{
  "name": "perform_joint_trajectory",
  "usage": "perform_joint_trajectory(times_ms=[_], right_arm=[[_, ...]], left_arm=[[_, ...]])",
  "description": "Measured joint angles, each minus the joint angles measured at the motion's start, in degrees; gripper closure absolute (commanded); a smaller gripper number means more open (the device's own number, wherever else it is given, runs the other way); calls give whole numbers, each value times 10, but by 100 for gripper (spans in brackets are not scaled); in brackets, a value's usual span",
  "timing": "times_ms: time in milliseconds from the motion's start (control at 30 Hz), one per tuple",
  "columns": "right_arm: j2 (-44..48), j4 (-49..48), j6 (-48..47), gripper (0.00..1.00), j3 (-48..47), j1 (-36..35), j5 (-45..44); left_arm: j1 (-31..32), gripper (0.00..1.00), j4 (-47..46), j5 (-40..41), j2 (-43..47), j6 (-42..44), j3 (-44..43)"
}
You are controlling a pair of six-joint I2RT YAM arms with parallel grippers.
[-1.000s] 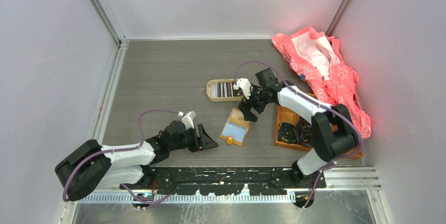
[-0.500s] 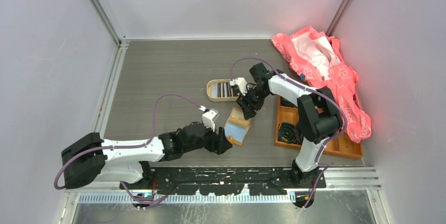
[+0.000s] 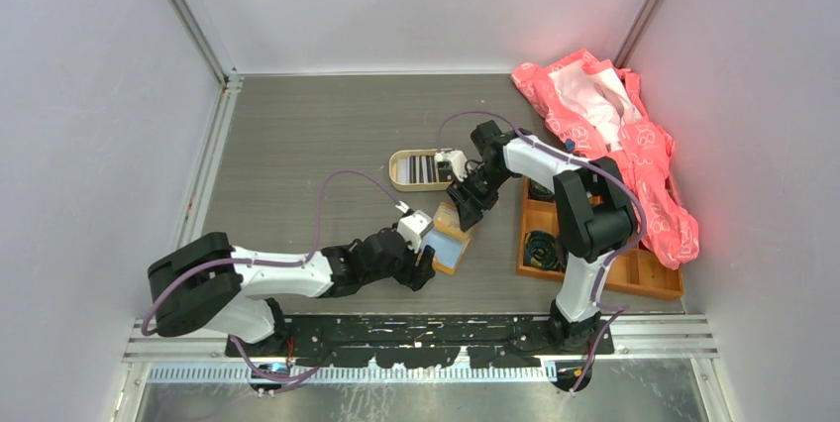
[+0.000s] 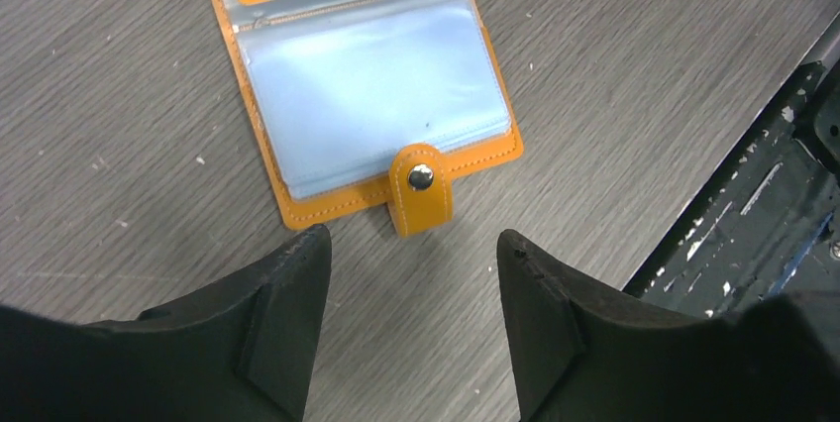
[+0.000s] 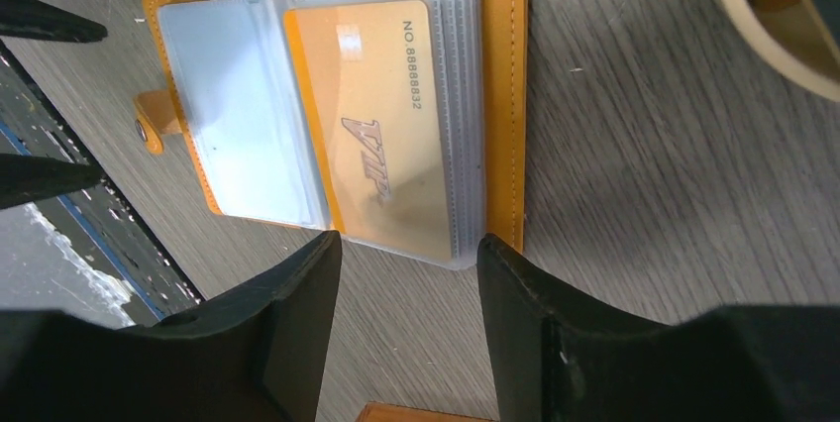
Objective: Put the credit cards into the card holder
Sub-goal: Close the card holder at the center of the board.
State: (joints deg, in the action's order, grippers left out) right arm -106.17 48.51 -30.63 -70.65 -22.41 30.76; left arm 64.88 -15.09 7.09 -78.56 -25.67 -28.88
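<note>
— Where has the card holder (image 3: 452, 247) ended up?

— Lying open, flat on the table (image 3: 297, 145), just this side of the oval tin (image 3: 401, 176). From overhead the two arms meet over it: the left gripper (image 3: 428, 265) at its near end, the right gripper (image 3: 462, 206) at its far end.

— Is either one holding it?

— No. The left wrist camera shows the left one's jaws standing apart over bare table, just short of the snap stud (image 4: 421, 177). The right one's are parted too, at the holder's edge, clamping nothing.

— Any cards in?

— Overhead you can't tell. The right wrist camera shows a gold card (image 5: 381, 135) inside a clear sleeve. The left wrist view catches only its edge.
</note>
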Motion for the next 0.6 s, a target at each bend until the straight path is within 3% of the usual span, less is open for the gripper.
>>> perform_joint_trajectory(times_ms=[133,433,600], right_arm=[[-1,0,9,46,0,0,-1],[-22,30,6,49,-1,0,31],[-31,49,3,50,-2,-5,47]], left_arm=[[0,49,-19,0,-33,9,-19],[0,96,-16,12,-52,22,-33],[0,100,7,26,-46,33,-35]])
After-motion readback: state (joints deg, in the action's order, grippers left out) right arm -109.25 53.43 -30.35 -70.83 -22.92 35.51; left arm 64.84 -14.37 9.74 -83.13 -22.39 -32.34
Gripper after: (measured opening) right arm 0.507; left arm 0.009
